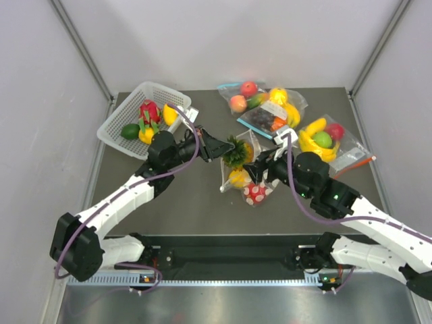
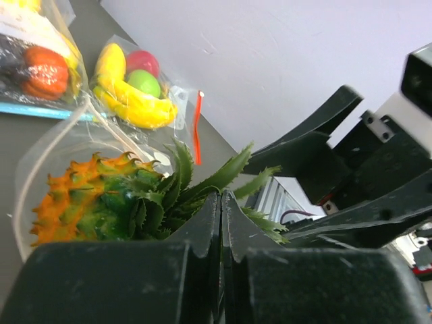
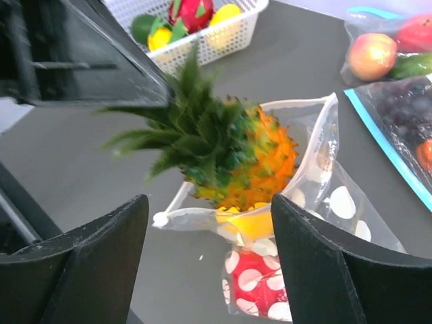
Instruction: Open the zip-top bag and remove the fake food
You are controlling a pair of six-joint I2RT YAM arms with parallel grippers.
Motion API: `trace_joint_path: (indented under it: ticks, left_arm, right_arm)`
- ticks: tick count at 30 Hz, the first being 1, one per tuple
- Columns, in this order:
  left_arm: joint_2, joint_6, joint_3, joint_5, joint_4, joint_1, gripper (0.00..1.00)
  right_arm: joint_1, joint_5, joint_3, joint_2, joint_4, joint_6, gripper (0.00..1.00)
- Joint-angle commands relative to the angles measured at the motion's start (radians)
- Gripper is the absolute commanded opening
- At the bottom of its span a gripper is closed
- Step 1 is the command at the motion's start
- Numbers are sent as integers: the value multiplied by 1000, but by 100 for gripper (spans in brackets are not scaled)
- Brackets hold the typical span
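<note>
The left gripper point(image 2: 221, 202), fingers pressed together, pinches the green crown of the pineapple point(image 3: 250, 158). The pineapple's orange body sits in the open mouth of the dotted zip-top bag point(image 3: 341, 202), mid-table point(image 1: 196, 202). The right gripper point(image 3: 209, 223) hangs spread wide over the bag. A yellow fruit point(image 3: 253, 223) and a red piece point(image 3: 253, 270) lie inside.

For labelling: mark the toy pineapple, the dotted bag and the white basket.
orange plastic toy pineapple with green crown point(image 3: 260, 158): right wrist view, on its orange body.
clear plastic zip-top bag with white dots point(image 3: 344, 202): right wrist view, on its dotted wall.
white plastic mesh basket point(image 1: 120, 113): top external view, on its left wall.
</note>
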State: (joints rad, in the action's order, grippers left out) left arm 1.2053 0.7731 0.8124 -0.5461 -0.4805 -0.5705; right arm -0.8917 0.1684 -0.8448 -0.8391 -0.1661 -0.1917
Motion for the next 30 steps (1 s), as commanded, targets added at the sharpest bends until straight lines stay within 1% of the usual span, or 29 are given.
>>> trace_joint_path:
  ticks: [1, 2, 5, 9, 12, 16, 21, 30]
  left_arm:
    - [-67, -61, 80, 28, 39, -3, 0]
    - [-73, -86, 82, 41, 78, -3, 0]
    - [-99, -112, 83, 49, 117, -2, 0]
    - [-93, -107, 71, 28, 109, -3, 0]
    - [-84, -100, 61, 21, 95, -2, 0]
    - [-85, -110, 60, 29, 108, -2, 0]
    - [-102, -138, 82, 51, 143, 12, 0]
    - [-98, -162, 96, 52, 174, 38, 0]
  right_arm:
    - [-16, 65, -50, -6, 48, 28, 73]
    - [-16, 84, -43, -3, 40, 29, 73]
    - [-16, 132, -33, 2, 11, 18, 73]
    - [-18, 207, 22, -8, 10, -20, 73]
    - [-12, 223, 78, -29, 23, -44, 73]
    - [13, 203, 122, -70, 46, -78, 74]
    - [42, 168, 164, -161, 66, -115, 74]
    - [42, 106, 227, -278, 99, -195, 71]
